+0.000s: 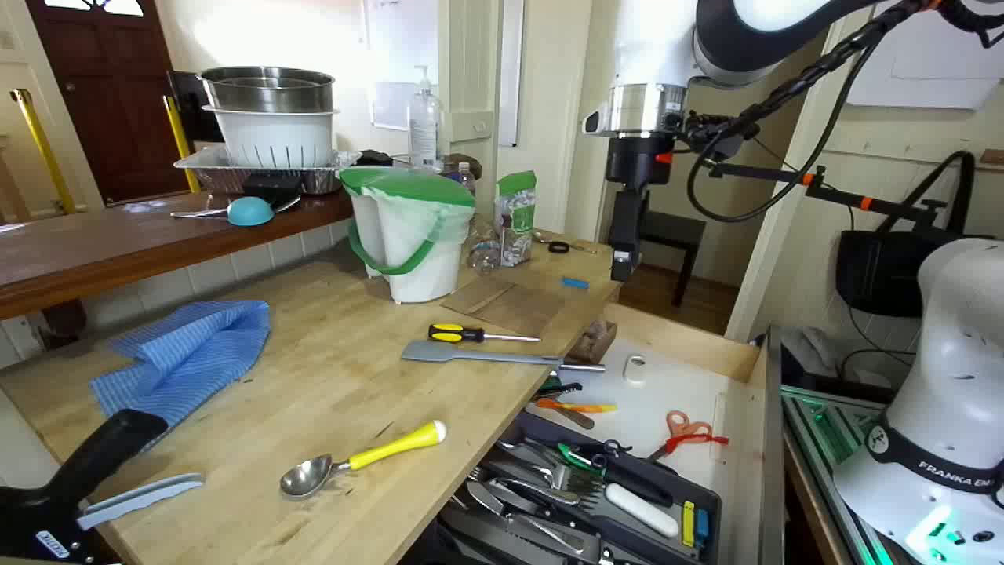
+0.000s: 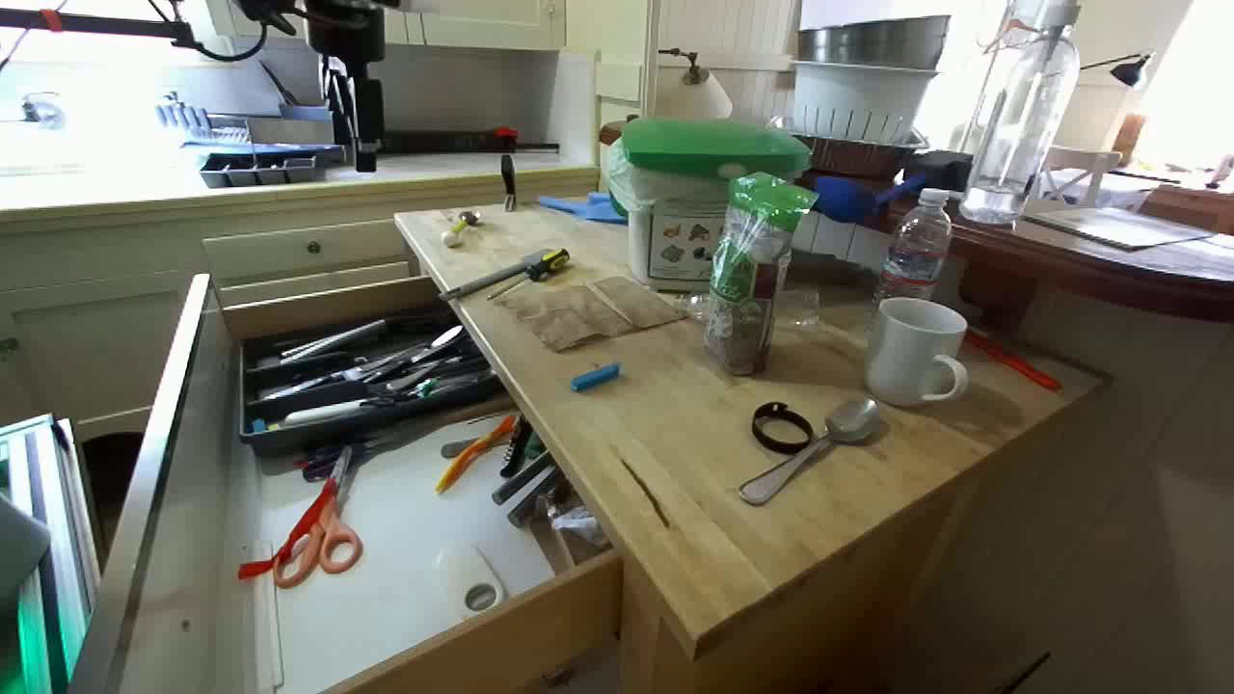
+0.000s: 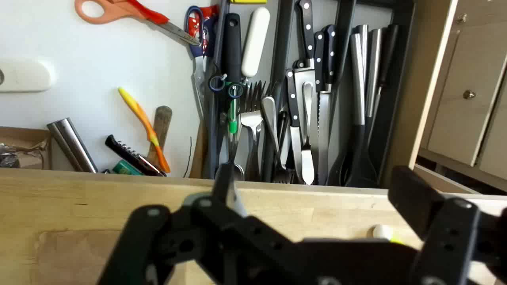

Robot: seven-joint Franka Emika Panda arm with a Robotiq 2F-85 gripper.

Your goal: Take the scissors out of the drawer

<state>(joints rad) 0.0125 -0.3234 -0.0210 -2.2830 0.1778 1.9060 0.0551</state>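
Observation:
The scissors have orange-red handles and a red tag or strip; they lie on the white drawer floor beside the tool tray, in both exterior views (image 1: 686,433) (image 2: 333,542) and at the top left of the wrist view (image 3: 119,11). The light-wood drawer (image 1: 690,337) is pulled open; it also shows in an exterior view (image 2: 501,627) and in the wrist view (image 3: 91,67). My gripper (image 3: 317,186) is open and empty, its fingers wide apart. It hangs above the open drawer, well above and away from the scissors, in both exterior views (image 1: 623,267) (image 2: 366,159).
A dark tray (image 2: 337,424) of knives, forks and utensils fills part of the drawer. Blue-handled scissors (image 3: 197,49) touch the orange scissors' blade tip. The worktop (image 1: 329,408) bears a screwdriver (image 1: 459,333), a grey spatula (image 1: 478,355), a yellow-handled spoon (image 1: 400,446) and a green-lidded bin (image 1: 427,267).

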